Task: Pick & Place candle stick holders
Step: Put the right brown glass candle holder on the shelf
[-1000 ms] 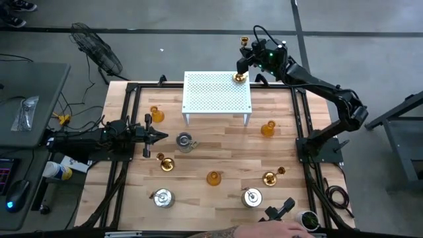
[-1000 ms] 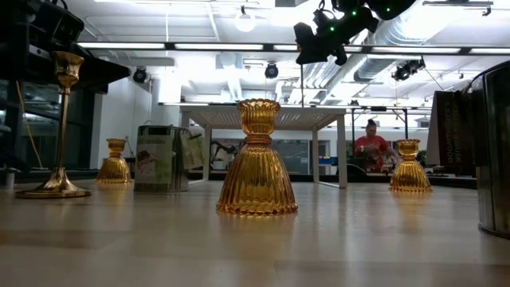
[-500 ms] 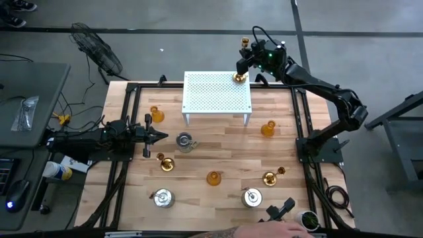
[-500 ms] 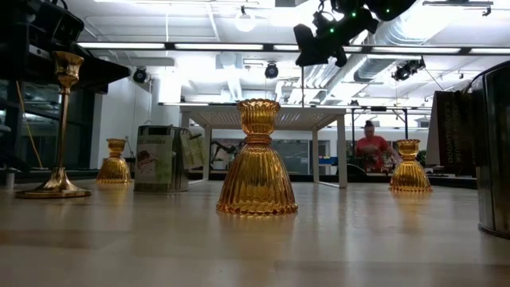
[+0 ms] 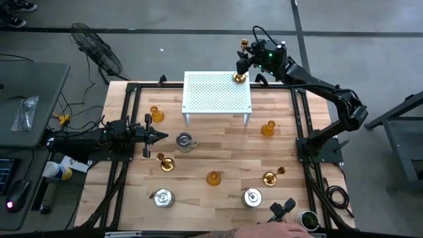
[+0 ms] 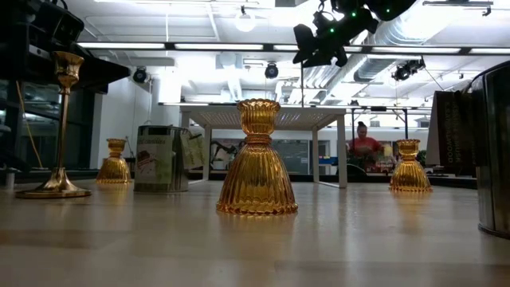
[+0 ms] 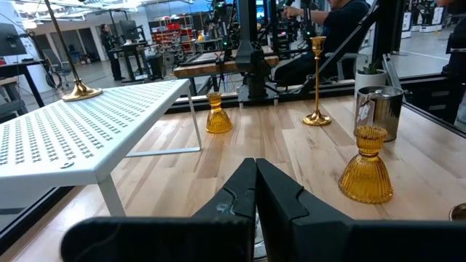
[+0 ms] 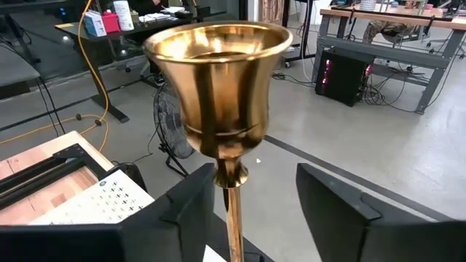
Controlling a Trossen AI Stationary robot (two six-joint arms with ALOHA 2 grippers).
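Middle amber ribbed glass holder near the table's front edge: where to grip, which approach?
Probably grip the amber ribbed glass holder at its narrow waist, between fluted cup and flaring bell base. Come from straight above, with fingers astride the cup: it stands upright, clear of neighbours.

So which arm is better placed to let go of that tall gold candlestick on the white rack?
The right gripper: its open fingers flank the candlestick on the rack. The left gripper is far off.

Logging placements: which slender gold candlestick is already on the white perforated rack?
The tall gold candlestick at the white perforated rack's back right corner, between the right gripper's open fingers. The other two stand on the wooden table.
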